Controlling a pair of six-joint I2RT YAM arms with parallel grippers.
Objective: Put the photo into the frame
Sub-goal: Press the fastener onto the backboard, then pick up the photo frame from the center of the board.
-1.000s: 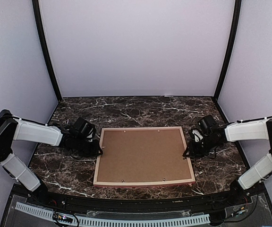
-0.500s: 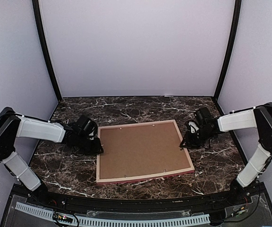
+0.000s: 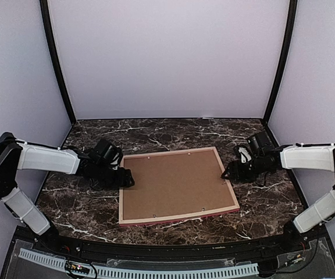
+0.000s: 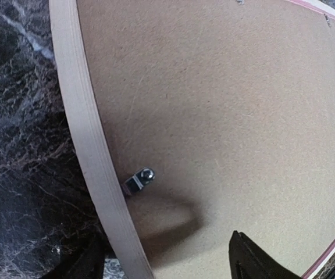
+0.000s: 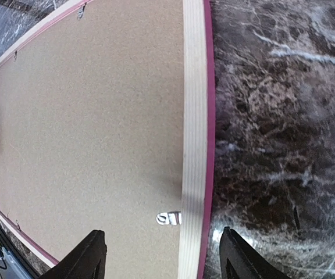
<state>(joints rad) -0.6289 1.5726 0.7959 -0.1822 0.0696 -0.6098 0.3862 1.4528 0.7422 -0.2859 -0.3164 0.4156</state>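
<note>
The frame (image 3: 179, 215) lies face down in the middle of the top view on the marble table (image 3: 173, 131), its brown backing board (image 3: 176, 186) facing up. The left gripper (image 3: 125, 177) sits at the frame's left rail and the right gripper (image 3: 225, 173) at its right rail. Both have their fingers spread apart, one outside the rail and one over the board. Contact with the wood seems unlikely, though the wrist views leave it unclear.

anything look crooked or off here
The frame sits slightly askew on the table. Its near rail is not parallel to the table's front edge, and its right end is angled away from the arms. It lies face-down, brown backing board up. Nothing looks spilled or damaged.
</note>
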